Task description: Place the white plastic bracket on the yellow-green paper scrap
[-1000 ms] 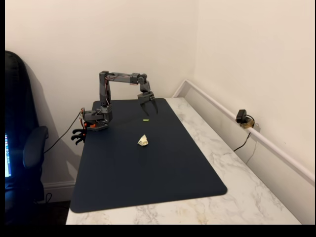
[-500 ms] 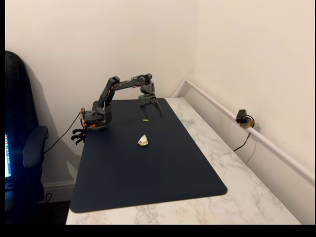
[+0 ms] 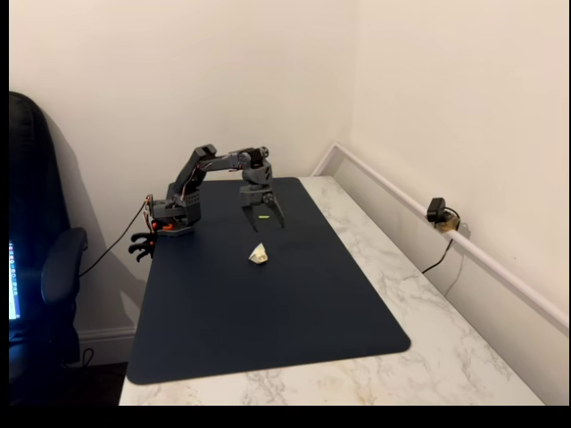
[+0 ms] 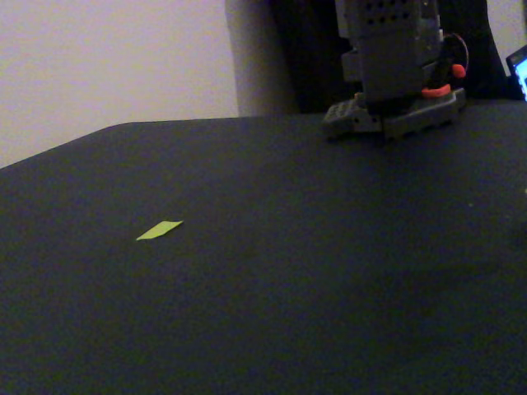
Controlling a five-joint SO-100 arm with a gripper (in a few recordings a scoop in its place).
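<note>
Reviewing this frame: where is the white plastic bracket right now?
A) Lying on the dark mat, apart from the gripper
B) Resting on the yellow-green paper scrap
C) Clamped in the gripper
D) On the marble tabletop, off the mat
A: the white plastic bracket lies on the dark mat, nearer the camera than the open, empty gripper, which hangs on the near side of the yellow-green paper scrap.

One white plastic bracket [image 3: 258, 254] and one yellow-green paper scrap [image 3: 263, 217] lie on one dark mat [image 3: 268, 312]. One arm [image 3: 210, 165] carries one hand [image 3: 262, 221]. One camera [image 3: 437, 212] sits at three o'clock.
</note>
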